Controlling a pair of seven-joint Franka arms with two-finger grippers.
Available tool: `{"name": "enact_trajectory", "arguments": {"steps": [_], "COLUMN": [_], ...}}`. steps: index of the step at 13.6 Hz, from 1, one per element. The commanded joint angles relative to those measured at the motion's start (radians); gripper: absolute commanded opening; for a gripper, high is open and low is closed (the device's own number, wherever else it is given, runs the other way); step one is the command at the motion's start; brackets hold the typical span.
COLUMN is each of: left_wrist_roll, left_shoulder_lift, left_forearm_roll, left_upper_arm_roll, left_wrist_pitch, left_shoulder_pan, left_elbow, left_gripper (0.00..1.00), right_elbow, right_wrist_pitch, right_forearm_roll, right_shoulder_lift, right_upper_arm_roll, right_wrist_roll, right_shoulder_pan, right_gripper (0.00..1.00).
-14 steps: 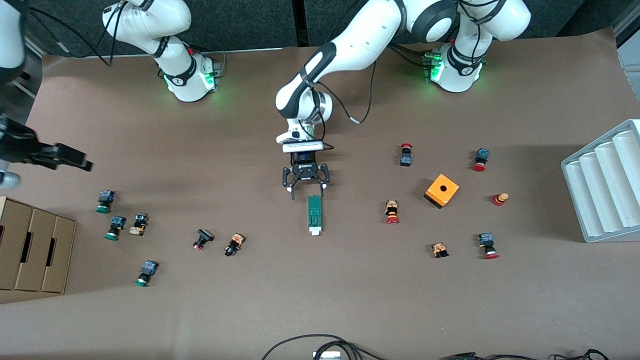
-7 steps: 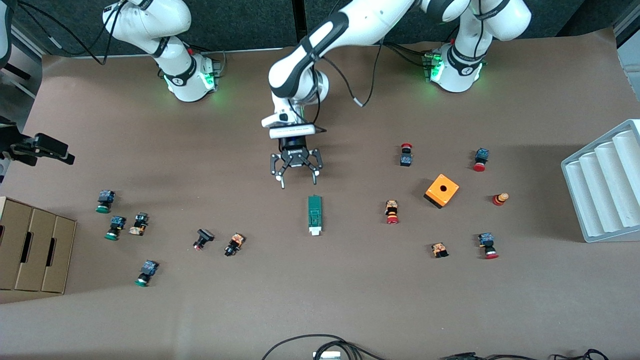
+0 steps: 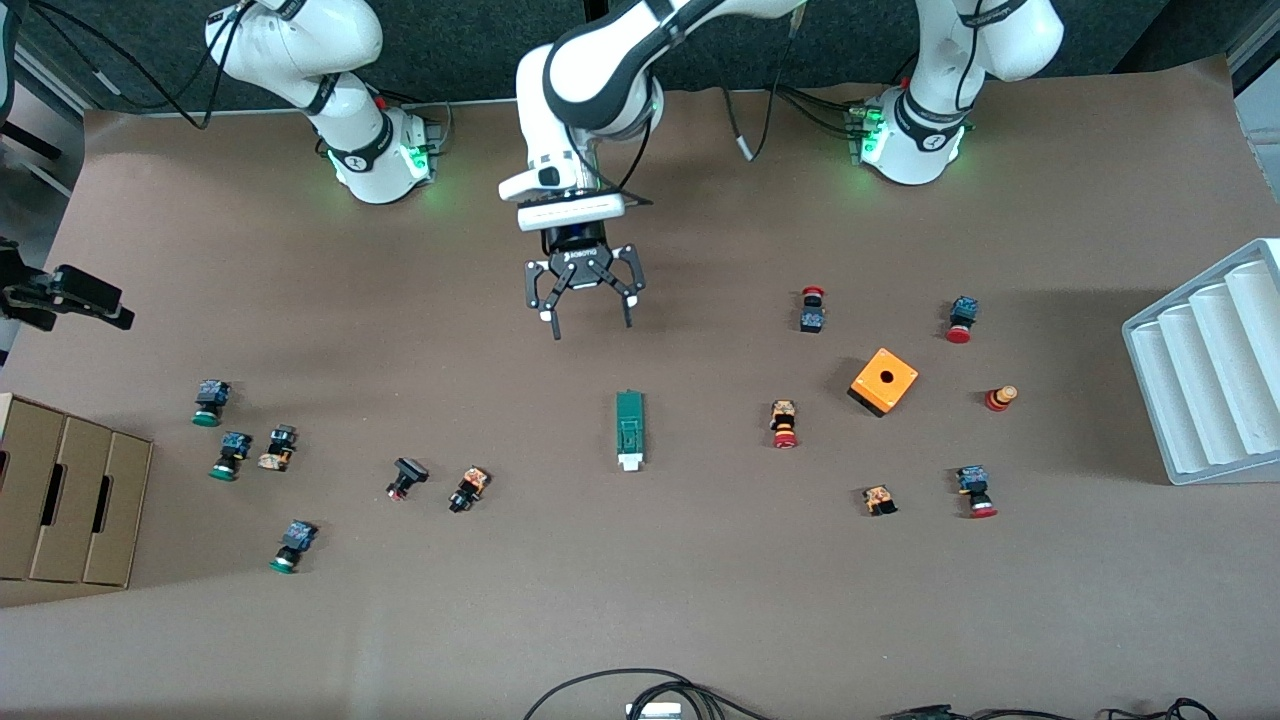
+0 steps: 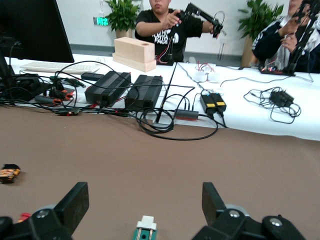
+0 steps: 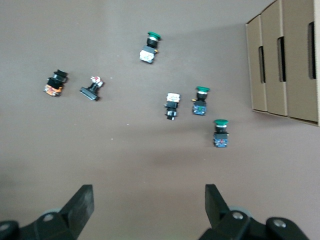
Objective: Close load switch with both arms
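right gripper (image 3: 75, 295): black two-finger unit at the right arm's end of the table, up over bare brown mat, farther from the front camera than the cardboard boxes; fingers spread wide, nothing between them (right wrist view (image 5: 149, 207)).
cardboard boxes (image 3: 65, 500): three tan slotted boxes side by side at the table edge, right arm's end.
green-capped push buttons (image 3: 235, 455): small cluster on the mat beside the boxes; one more (image 3: 292, 545) lies nearer the front camera.
black push buttons (image 3: 405, 478): two small ones between that cluster and the load switch, well apart from it.
left gripper (image 3: 585, 322): black two-finger unit on the white left arm, hanging over bare mat mid-table; fingers spread wide, empty (left wrist view (image 4: 145, 205)).
load switch (image 3: 629, 429): narrow dark-green rectangular block lying flat mid-table, white tab end toward the front camera, clear of both grippers; tab end shows at the frame edge in the left wrist view (image 4: 145, 229).
red-capped push buttons (image 3: 784, 424): scattered toward the left arm's end.
orange cube box (image 3: 884, 381): round hole on top, sits among the red buttons.
grey ridged tray (image 3: 1205, 365): at the table edge, left arm's end.
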Motion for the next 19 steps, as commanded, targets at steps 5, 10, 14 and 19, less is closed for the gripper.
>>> {"name": "enact_trajectory", "arguments": {"steps": [5, 10, 14, 19], "left_wrist_roll": [0.365, 0.609, 0.796, 1.097], "left_shoulder_lift": [-0.197, -0.248, -0.271, -0.316], "left_forearm_roll": [-0.305, -0.494, -0.612, -0.812], "left_upper_arm_roll": [-0.009, -0.008, -0.009, -0.012], "left_wrist_pitch": [0.016, 0.006, 0.006, 0.006], "left_shoulder_pan": [0.075, 0.135, 0.233, 0.379], "left_elbow": [-0.014, 0.085, 0.131, 0.170], "left_gripper": [1.00, 1.00, 1.00, 1.00], "right_elbow": [0.020, 0.020, 0.020, 0.020], "right_wrist_pitch": [0.004, 0.006, 0.013, 0.013], "right_forearm_roll": [-0.035, -0.033, -0.033, -0.032], "right_shoulder_lift": [0.003, 0.006, 0.006, 0.007], "right_upper_arm_roll": [0.006, 0.006, 0.006, 0.006], "right_wrist_roll": [-0.010, -0.010, -0.012, -0.012], "right_shoulder_pan": [-0.006, -0.007, -0.006, -0.006], "right_gripper": [0.99, 0.99, 0.99, 0.99]}}
